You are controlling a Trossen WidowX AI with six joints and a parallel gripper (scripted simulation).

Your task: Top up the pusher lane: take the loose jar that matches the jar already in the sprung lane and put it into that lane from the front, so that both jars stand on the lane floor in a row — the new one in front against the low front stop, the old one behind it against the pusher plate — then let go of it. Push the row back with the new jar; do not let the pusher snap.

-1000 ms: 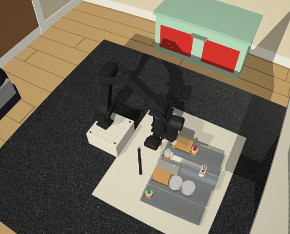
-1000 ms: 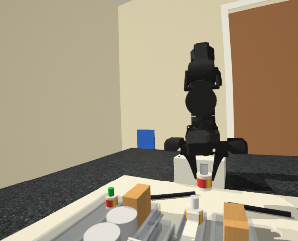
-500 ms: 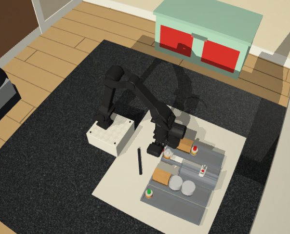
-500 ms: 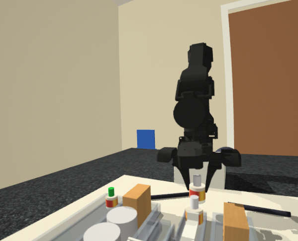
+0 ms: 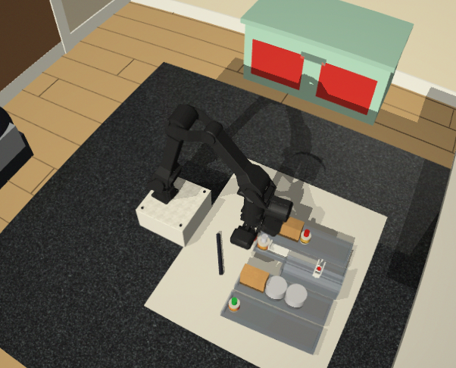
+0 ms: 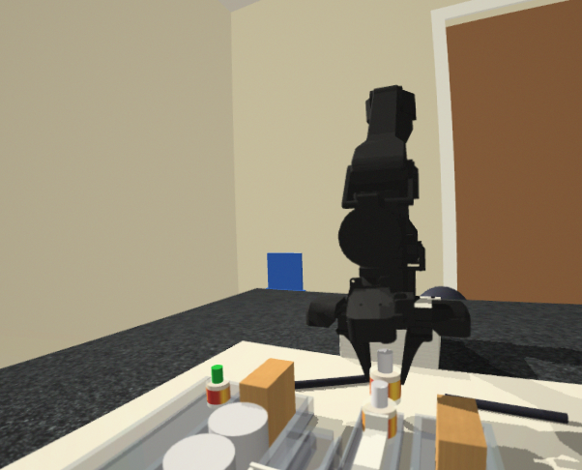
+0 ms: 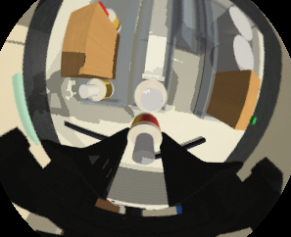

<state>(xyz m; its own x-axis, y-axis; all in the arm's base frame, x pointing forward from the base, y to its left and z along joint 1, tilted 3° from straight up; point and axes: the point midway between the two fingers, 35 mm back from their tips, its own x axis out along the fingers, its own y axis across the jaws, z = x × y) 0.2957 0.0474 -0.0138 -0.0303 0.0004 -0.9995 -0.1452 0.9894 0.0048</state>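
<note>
My gripper (image 5: 256,234) (image 6: 385,380) (image 7: 145,133) is shut on a grey-capped jar (image 6: 385,376) (image 7: 144,149) with a red, white and yellow label. It holds the jar roughly upright, just in front of the sprung lane's front end. The lane jar (image 5: 263,242) (image 6: 379,419) (image 7: 151,95), white with a pale cap and orange label, stands at the lane's front. The white pusher piece (image 5: 279,249) (image 6: 369,451) (image 7: 156,54) lies behind it. The held jar is close before the lane jar; whether they touch, and the front stop, cannot be made out.
Beside the lane are another pale-capped jar (image 7: 91,90), an orange block (image 5: 292,229) (image 6: 459,434) (image 7: 92,44) and a red-capped jar (image 5: 305,236). Opposite are a second orange block (image 5: 254,277) (image 7: 234,98), white cylinders (image 5: 276,285) and a green-capped jar (image 5: 233,304). A black bar (image 5: 220,253) lies in front.
</note>
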